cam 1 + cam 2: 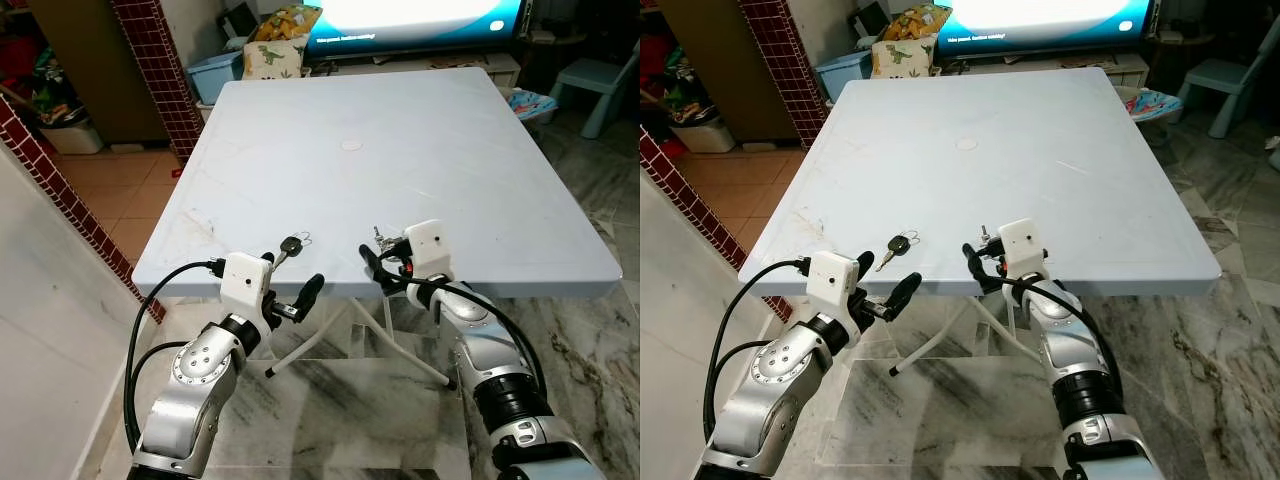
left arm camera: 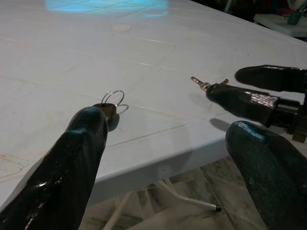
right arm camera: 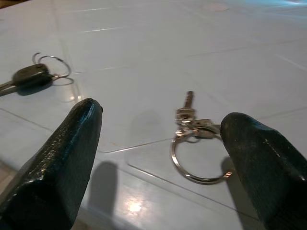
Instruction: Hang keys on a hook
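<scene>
the pale blue table [image 1: 400, 150] is the landmark, and everything here is placed by its near edge; no hook can be made out on it or around it, so the task stands at its first step, the pick-up of keys, with the hanging not yet begun; the left pincer [image 1: 290, 290] hangs just off that near edge, a little above the top, its two black fingers [image 2: 72, 163] spread wide and holding nothing; the right pincer [image 1: 385, 262] sits right at the near edge, farther along it toward the robot's right, its fingers parted and empty, with one set of keys lying between them on the table; that set is the silver keys [image 3: 192, 122] on a large ring, close to the near edge and flat on the surface, one finger almost against the ring; whether it touches cannot be told; the other is a black-headed key [image 1: 292, 244] with a small ring, also close to the near edge, just beyond the left pincer; as i judge it, the next move calls for the right pincer to dip until its tips meet the table and close on the ring or the bunched heads; flat thin metal on a smooth top may slide away rather than lift, so a low, slow pinch seems wise.
</scene>
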Motion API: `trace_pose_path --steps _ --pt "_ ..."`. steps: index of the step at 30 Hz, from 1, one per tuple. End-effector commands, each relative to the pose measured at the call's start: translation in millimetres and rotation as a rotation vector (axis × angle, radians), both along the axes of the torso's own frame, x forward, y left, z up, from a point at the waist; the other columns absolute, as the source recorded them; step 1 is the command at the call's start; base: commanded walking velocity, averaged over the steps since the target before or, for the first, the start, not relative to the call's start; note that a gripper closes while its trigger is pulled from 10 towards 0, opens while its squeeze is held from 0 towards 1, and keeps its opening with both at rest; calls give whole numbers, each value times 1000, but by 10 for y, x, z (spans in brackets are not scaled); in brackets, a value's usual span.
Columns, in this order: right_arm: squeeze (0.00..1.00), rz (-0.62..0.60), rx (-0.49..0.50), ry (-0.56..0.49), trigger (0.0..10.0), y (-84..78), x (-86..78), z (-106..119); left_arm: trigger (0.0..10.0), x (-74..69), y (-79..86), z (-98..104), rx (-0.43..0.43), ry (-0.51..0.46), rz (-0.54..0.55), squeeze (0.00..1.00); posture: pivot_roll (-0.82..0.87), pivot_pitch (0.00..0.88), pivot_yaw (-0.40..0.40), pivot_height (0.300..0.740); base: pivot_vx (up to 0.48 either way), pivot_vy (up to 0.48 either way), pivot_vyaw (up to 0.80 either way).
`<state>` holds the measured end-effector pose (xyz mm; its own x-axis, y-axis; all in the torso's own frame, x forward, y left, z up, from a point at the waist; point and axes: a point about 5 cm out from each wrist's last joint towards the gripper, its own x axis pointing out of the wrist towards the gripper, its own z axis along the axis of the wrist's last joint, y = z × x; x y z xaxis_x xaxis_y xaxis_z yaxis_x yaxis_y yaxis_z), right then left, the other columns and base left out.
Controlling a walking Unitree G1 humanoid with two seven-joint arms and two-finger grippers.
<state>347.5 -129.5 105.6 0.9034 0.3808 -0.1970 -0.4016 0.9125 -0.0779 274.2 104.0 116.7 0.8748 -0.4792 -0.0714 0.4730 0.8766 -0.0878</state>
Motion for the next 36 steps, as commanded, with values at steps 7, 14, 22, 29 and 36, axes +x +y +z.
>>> trace_pose_path --steps 7,14,22,29,36 --pt "0 28 13 6 10000 70 48 -6 10000 -9 20 19 15 -2 -5 0 -45 64 101 740 0 0 0" --pt "0 25 78 84 9686 19 57 -112 10000 -19 12 10 16 5 -14 0 -44 65 103 740 0 0 0" --pt "0 28 99 123 0 16 43 -183 10000 -27 14 4 16 9 -11 0 -40 67 99 740 0 0 0" --pt "0 65 64 138 0 46 -4 -234 10000 -29 12 6 17 10 -12 0 -40 71 103 740 0 0 0" --pt "0 105 -25 124 0 17 -110 -285 10000 -30 13 1 17 13 -11 0 -40 71 103 740 0 0 0"
